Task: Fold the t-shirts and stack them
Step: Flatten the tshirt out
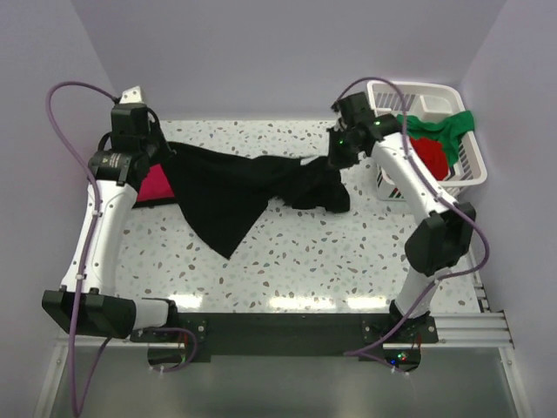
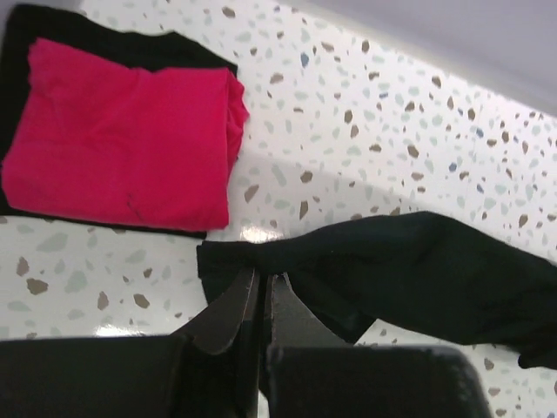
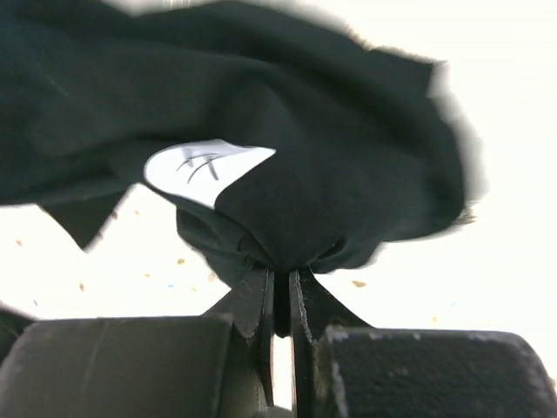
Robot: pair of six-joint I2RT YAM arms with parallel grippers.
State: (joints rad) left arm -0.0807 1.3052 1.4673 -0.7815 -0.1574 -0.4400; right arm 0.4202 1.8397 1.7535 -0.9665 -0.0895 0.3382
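Observation:
A black t-shirt (image 1: 231, 187) hangs stretched between my two grippers above the speckled table (image 1: 287, 257), its lower corner drooping to a point. My left gripper (image 1: 164, 157) is shut on its left end (image 2: 261, 261). At the other end, my right gripper (image 1: 335, 157) is shut on a bunched fold (image 3: 283, 257), where a white neck label (image 3: 204, 170) shows. A folded magenta-pink t-shirt (image 2: 122, 144) lies on a folded black one (image 2: 130, 48) at the table's left, just beyond my left gripper (image 2: 264, 277). A red t-shirt (image 1: 431, 157) and a green t-shirt (image 1: 444, 126) lie in the basket.
A white slatted basket (image 1: 474, 161) stands at the table's far right corner, close behind my right arm. Purple walls close in the back and sides. A black rail (image 1: 278, 326) with both arm bases runs along the near edge.

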